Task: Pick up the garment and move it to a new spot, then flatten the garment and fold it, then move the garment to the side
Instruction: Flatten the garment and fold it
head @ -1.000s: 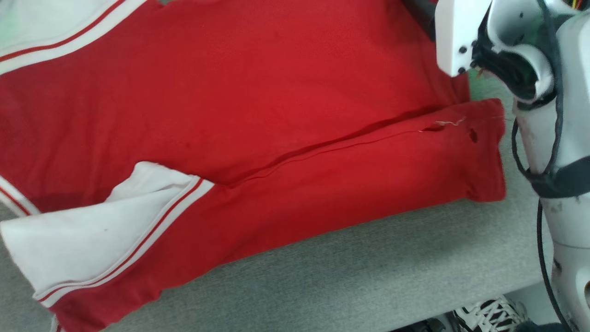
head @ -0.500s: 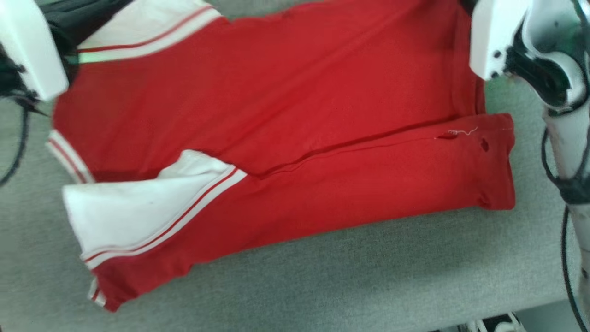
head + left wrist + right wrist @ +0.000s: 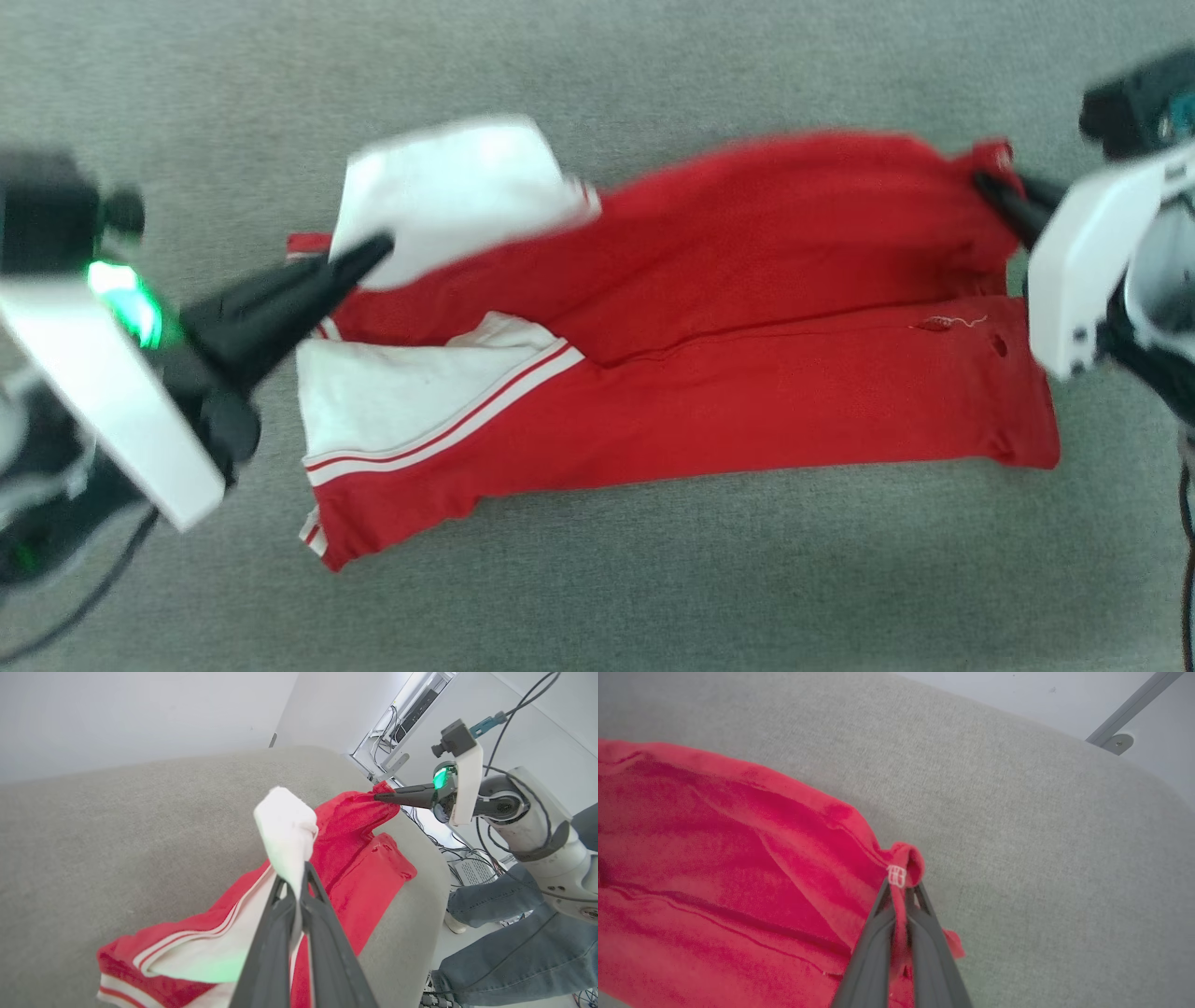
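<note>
The red garment (image 3: 747, 392) lies lengthwise across the grey padded table (image 3: 653, 579), its near long side folded over the middle. My left gripper (image 3: 378, 250) is shut on the white sleeve end (image 3: 457, 196) and holds it raised off the cloth. In the left wrist view the sleeve (image 3: 287, 830) bunches above my left gripper (image 3: 299, 891). My right gripper (image 3: 985, 187) is shut on the far right hem corner. The right wrist view shows that red corner (image 3: 903, 863) pinched in the right gripper (image 3: 899, 896), with the garment (image 3: 714, 858) sagging away to the left.
Bare grey tabletop (image 3: 1041, 835) surrounds the garment on all sides. A person's legs in blue jeans (image 3: 514, 952) stand beyond the table's right end, near cables and gear on the floor (image 3: 472, 868). A pale wall (image 3: 140, 714) lies behind the table.
The head camera has pulled back, so the whole garment now shows. My right gripper has shut on the hem corner. Both grippers have lifted the garment's far edge off the table.
</note>
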{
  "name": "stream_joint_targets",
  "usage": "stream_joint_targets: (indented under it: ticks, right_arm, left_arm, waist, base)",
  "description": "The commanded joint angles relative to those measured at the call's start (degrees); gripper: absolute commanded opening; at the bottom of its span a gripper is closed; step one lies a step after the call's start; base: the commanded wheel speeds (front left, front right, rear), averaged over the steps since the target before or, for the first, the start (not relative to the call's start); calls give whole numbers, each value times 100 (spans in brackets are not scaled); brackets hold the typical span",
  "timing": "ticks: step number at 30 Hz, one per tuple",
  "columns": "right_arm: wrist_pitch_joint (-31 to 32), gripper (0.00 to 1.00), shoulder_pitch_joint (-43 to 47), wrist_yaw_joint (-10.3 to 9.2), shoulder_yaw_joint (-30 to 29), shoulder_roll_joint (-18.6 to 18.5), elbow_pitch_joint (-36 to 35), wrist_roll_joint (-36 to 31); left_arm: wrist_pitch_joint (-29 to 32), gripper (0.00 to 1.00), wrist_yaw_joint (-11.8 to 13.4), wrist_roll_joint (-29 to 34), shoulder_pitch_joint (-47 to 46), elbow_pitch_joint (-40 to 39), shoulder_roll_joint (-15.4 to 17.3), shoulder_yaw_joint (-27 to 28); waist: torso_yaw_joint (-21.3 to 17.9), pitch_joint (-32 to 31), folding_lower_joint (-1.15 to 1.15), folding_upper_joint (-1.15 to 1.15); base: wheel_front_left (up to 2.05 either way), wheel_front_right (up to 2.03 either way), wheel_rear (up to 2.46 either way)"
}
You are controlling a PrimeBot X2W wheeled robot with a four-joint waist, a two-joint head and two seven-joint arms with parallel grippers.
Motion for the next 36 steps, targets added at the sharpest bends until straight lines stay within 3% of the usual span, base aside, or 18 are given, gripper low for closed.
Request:
stream_joint_targets:
  ticks: [1,6,13,20,27,28,29,30,31,32,33,36]
  right_arm:
    - [4,0,87,-7,-13,-6,-34,-28]
    - [107,0,997,-7,-339,-48,-542,-53]
    - [-64,0,1939,-7,-933,215,-895,-127]
    - [-361,0,1870,-7,-916,504,-345,-328]
    - [-733,0,1640,-7,-705,649,384,-430]
    - [-796,31,1619,-7,-689,668,410,-428]
    - [-835,54,1608,-7,-682,677,426,-420]
    - [-849,93,1619,-7,-688,671,421,-408]
    - [-841,100,1660,-7,-713,653,389,-384]
    - [-802,100,1719,-7,-743,636,335,-342]
    - [-754,100,1779,-7,-797,611,282,-311]
    - [-630,100,1966,-7,-1098,521,96,-182]
  left_arm:
    - [-69,0,14,41,85,2,34,-23]
    - [-879,0,14,165,892,-145,209,-409]
    - [-1051,0,14,-30,1753,196,-334,-177]
    - [-1055,0,14,329,2260,972,-960,246]
    - [-1056,0,14,854,2208,1552,-1225,259]
    - [-1056,2,14,933,2235,1622,-1237,319]
    - [-1056,22,14,970,2295,1662,-1253,392]
    - [-1055,38,14,978,2360,1676,-1278,505]
    - [-1053,49,14,1019,2412,1695,-1293,631]
    - [-1053,90,14,1068,2492,1711,-1310,776]
    - [-1053,100,14,1148,2574,1711,-1340,896]
    - [-1053,100,14,1431,2842,1734,-1513,1280]
  waist:
    - [65,-66,0,0]
    - [131,-191,0,0]
    - [271,-202,0,0]
    - [294,-63,0,0]
    - [311,-10,0,0]
    - [308,-17,0,0]
    - [305,-29,0,0]
    - [306,-43,0,0]
    - [317,-59,0,0]
    - [328,-76,0,0]
    - [349,-100,0,0]
    - [439,-167,0,0]
  base:
    - [0,0,0]
    - [0,0,0]
    - [0,0,0]
    - [0,0,0]
    - [0,0,0]
    - [0,0,0]
    - [0,0,0]
    - [0,0,0]
    - [0,0,0]
    - [0,0,0]
    - [0,0,0]
    - [0,0,0]
